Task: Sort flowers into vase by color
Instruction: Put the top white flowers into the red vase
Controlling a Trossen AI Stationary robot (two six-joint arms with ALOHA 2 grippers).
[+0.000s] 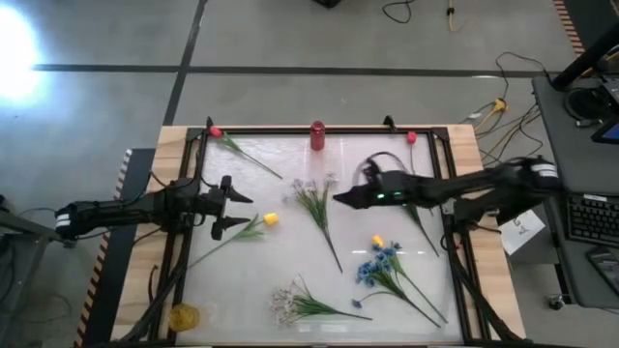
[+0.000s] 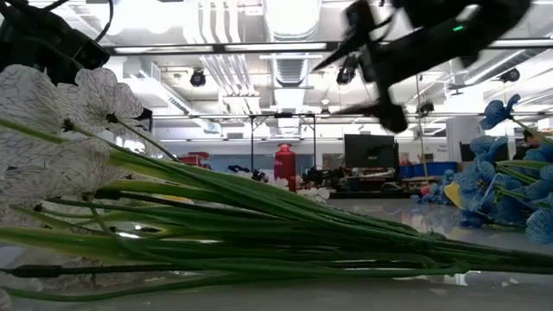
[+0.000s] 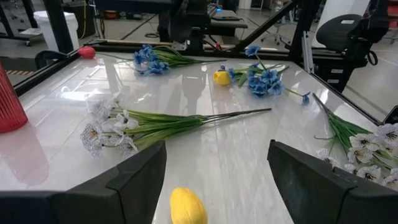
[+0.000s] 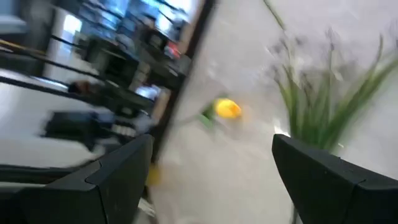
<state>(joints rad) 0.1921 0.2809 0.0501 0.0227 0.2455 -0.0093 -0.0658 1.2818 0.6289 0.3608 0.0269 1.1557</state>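
A: Item, thin green-stemmed artificial flower with single yellow bud [image 1: 270,219]?
B: Lying on the glossy white bench [image 1: 290,261], bud at three o'clock of the left tool [image 1: 232,210], stem running toward eight o'clock.
A: Tools?
B: Left tool is gaping wide, empty, nearer. Right tool [image 1: 340,197] is hovering open, empty, at bench centre.

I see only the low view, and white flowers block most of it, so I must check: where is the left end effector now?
Observer: The left end effector is open on the table's left side, with a yellow bud just ahead of it.
Operator: And the right end effector?
Observer: The right end effector is open near the table's middle, beside a white spray.
Operator: Any pink-red flowers?
Observer: One pink-red bud lies at the far left corner, and a second pink-red bud near the far right.
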